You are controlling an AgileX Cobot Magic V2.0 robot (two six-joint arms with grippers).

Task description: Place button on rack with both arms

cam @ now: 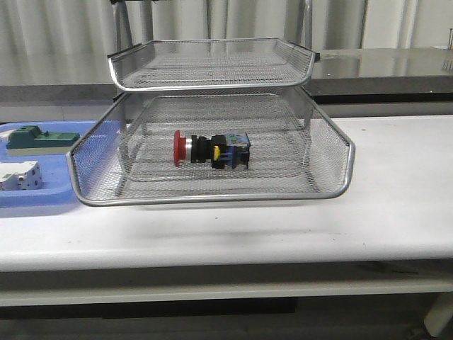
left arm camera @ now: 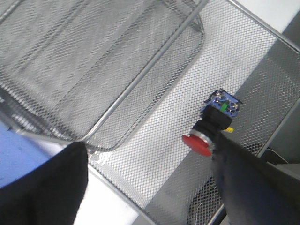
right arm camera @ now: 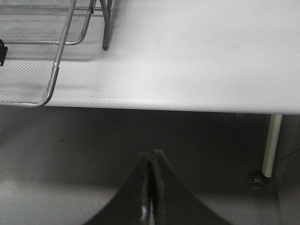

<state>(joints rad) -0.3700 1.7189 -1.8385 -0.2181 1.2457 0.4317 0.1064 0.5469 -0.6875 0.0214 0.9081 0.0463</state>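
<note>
The button [cam: 211,149] lies on its side on the mesh of the rack [cam: 212,199], in the wide tray below the top tier, with its red head pointing left. No arm shows in the front view. In the left wrist view my left gripper [left arm camera: 149,140] is open wide above the rack's mesh [left arm camera: 154,61]. The button [left arm camera: 212,124] lies just beside one finger [left arm camera: 243,178], untouched. In the right wrist view my right gripper [right arm camera: 152,153] is shut and empty, hanging off the table's front edge, with the rack's corner [right arm camera: 51,79] far from it.
A flat blue tray [cam: 35,200] at the left holds a green block [cam: 37,138] and a white switch unit [cam: 18,176]. White table [cam: 396,198] stretches right of the rack. A table leg [right arm camera: 272,140] shows under the front edge.
</note>
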